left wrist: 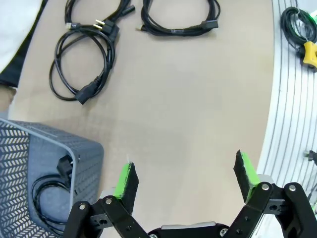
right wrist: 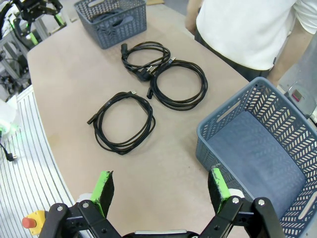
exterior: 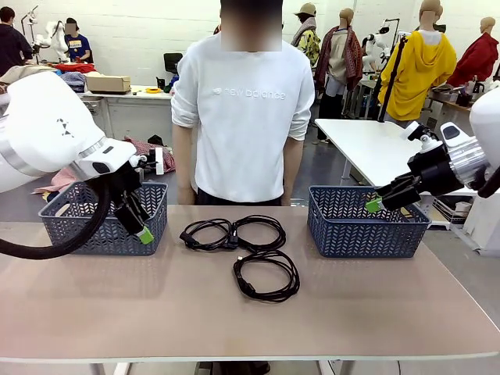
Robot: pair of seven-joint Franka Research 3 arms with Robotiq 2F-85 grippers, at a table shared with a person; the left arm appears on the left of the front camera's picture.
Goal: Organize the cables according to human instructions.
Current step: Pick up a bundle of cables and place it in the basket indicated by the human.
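Table (exterior: pixel 117 312) has two power cords (exterior: pixel 233 234) overlapping at 12 o'clock; left end effector (left wrist: pixel 185 178) and right end effector (right wrist: pixel 161 191) gape empty, so lifting one cord could drag both.

In the front view the left arm (exterior: pixel 47 129) and its hand (exterior: pixel 143 232) stood before the left basket (exterior: pixel 66 226) and hid part of its wall. In the left wrist view that basket ran off the left and bottom edges, and the cord in the basket (left wrist: pixel 47 191) showed just a part of itself. The top left cord (left wrist: pixel 72 10) and the top middle cord (left wrist: pixel 178 32) were cut by the top edge. The right basket (right wrist: pixel 233 111) ran off the right edge. The person (exterior: pixel 242 117) had both of their own hands hidden behind the worktop (exterior: pixel 250 320).
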